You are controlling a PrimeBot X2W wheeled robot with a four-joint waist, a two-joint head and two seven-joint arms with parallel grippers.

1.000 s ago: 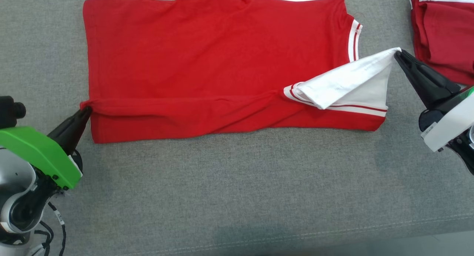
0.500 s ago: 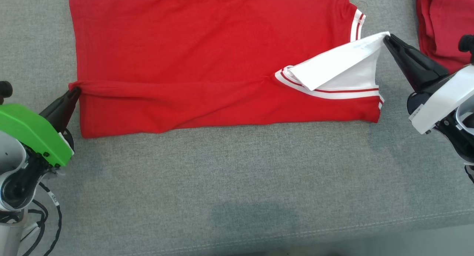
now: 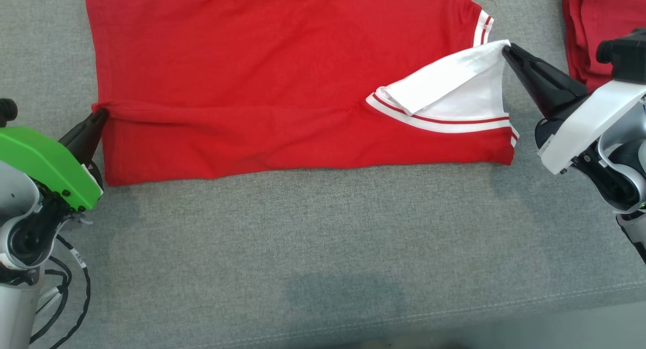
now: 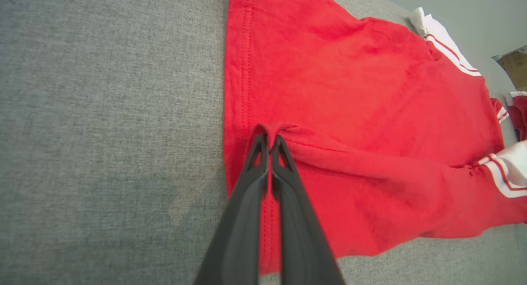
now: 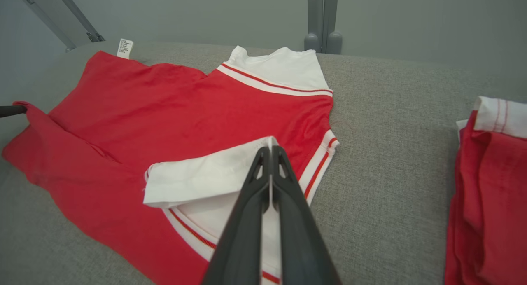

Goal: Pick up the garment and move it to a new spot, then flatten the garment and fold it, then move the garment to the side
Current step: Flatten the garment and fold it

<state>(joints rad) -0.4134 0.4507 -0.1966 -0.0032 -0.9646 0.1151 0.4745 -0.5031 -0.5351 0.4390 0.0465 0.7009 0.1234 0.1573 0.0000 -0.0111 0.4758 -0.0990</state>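
Note:
The garment [image 3: 262, 71] is a red shirt with white, red-striped sleeves, lying spread across the grey cushion. My left gripper [image 3: 101, 116] is shut on a pinch of its left hem, and the cloth bunches into a ridge at the fingertips [image 4: 269, 138]. My right gripper [image 3: 506, 50] is shut on the corner of the white sleeve [image 3: 449, 84], which is lifted and folded over the red body [image 5: 173, 112]. In the right wrist view the gripper [image 5: 271, 150] pinches that sleeve edge [image 5: 206, 176]. The near edge of the garment lies flat toward me.
Another red garment with white trim [image 3: 585, 31] lies folded at the right [image 5: 490, 186]. Bare grey cushion [image 3: 323, 248] stretches in front, with a seam [image 3: 454, 313] near its front edge. A grey post [image 5: 323, 21] stands behind the cushion.
The view has shifted, so the shirt sits higher and further left in the picture. My right gripper has carried the white sleeve corner inward over the shirt. My left gripper still holds the hem.

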